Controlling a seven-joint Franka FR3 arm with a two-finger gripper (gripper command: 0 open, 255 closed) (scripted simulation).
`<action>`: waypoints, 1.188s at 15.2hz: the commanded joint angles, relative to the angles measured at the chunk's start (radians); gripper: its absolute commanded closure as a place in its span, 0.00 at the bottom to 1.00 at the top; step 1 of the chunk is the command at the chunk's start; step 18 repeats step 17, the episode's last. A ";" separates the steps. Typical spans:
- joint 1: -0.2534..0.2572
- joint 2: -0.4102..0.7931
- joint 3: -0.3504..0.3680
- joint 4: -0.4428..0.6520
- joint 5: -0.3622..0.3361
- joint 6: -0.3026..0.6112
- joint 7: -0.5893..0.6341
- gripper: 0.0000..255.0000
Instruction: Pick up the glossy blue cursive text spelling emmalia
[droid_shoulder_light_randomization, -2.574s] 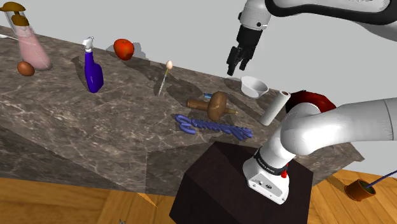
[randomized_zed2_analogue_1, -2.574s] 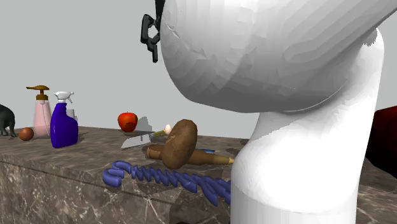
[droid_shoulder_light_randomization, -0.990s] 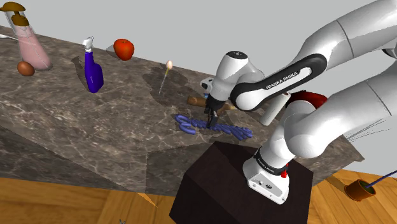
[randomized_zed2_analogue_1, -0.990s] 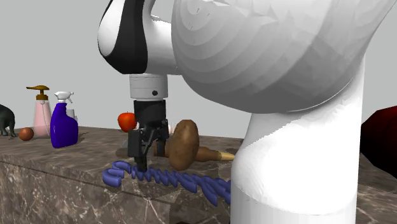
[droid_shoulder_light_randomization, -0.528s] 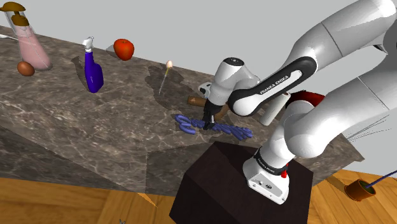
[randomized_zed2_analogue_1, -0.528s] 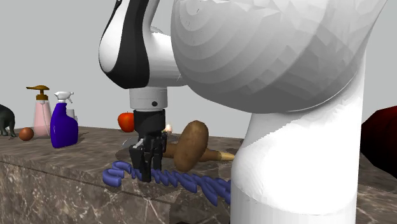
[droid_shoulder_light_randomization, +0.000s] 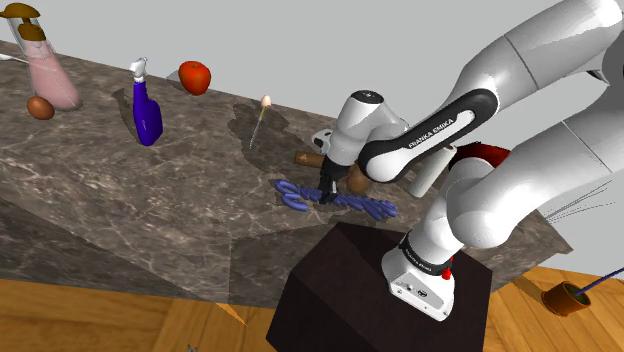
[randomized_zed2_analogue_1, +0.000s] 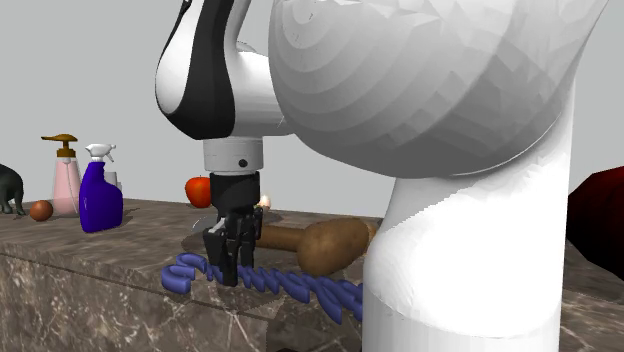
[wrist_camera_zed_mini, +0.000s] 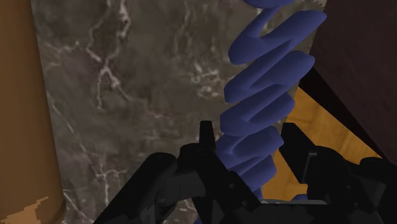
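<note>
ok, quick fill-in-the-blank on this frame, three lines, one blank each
1. The gripper is shut on the ____ cursive text.
2. In the shoulder view, the red apple stands to the ____ of the spray bottle.
3. The brown mallet lies on its ____.
Missing words: blue; right; side.

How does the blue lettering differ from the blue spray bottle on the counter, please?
The lettering lies flat, clasped by the end effector; the spray bottle stands upright, untouched. The lettering is a long wavy strip, all blue; the spray bottle has a white nozzle. Both are blue.
</note>
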 joint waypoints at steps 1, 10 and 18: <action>0.001 -0.020 -0.001 0.001 0.003 -0.022 -0.004 1.00; 0.016 -0.182 -0.003 0.039 0.027 -0.222 -0.024 1.00; 0.021 -0.253 0.000 0.073 0.038 -0.327 -0.032 1.00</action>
